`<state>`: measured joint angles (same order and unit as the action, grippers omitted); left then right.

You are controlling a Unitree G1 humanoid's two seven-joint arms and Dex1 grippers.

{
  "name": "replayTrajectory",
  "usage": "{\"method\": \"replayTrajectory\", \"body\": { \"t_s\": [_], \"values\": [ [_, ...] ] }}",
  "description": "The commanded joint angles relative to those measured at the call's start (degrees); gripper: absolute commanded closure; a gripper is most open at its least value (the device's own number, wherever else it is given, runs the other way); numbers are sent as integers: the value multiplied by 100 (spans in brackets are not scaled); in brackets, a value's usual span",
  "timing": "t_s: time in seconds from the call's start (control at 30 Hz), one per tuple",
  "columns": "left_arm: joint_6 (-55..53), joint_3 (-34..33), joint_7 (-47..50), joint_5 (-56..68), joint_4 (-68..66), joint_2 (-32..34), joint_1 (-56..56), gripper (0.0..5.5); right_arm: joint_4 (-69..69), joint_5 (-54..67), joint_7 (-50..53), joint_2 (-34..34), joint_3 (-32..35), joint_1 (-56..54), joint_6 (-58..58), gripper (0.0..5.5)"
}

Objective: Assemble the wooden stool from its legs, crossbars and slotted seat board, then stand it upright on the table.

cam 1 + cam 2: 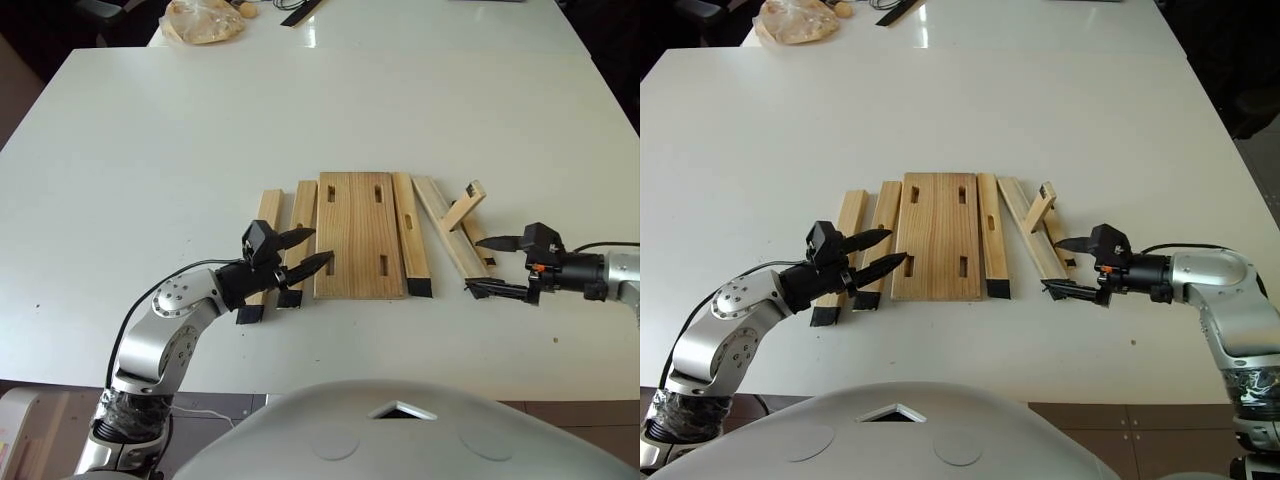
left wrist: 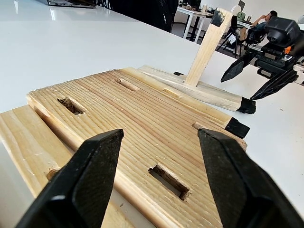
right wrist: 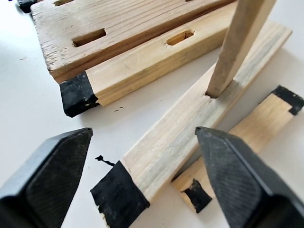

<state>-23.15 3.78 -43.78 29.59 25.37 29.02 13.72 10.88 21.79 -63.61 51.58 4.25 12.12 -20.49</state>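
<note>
Left gripper [image 1: 320, 244] hangs part open at the board's [image 1: 360, 235] seven o'clock, over the legs [image 1: 268, 215] lying alongside, while the right gripper [image 1: 473, 266], open wider, waits at four o'clock by the leg [image 1: 445, 235] with a crossbar [image 1: 462, 205] socketed in it. Left wrist view now: stiff, rough-grained wood lying flat, probably light but too broad to pinch across, so I'd take it by a long edge. Right wrist view: fingers frame that leg's black tip [image 3: 118, 190], and the peg joint looks loose, so grab the leg itself, not the tilting crossbar.
</note>
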Motion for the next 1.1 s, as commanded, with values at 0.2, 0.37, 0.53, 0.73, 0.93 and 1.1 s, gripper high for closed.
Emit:
{"method": "replayTrajectory", "body": {
  "t_s": [0.2,0.37,0.53,0.73,0.93,1.1],
  "values": [
    [119,-229,129,-74,222,45,394,258,1407,79,1709,-633,470,750,-1226,150],
    [138,-261,174,-50,267,46,441,258,1610,-364,2312,-893,261,1108,-1156,150],
    [160,-207,179,-92,166,14,409,258,1564,-596,2486,-1020,50,1228,-1041,150],
    [190,-189,202,-121,129,-18,436,258,1484,-763,2622,-1181,-107,1275,-889,164],
    [236,-159,263,-180,101,-87,471,258,1400,-795,2816,-1345,-126,1303,-974,242],
    [241,-119,320,-219,90,-126,443,258,1179,-551,3021,-1576,50,1155,-1342,307]
  ]
}}
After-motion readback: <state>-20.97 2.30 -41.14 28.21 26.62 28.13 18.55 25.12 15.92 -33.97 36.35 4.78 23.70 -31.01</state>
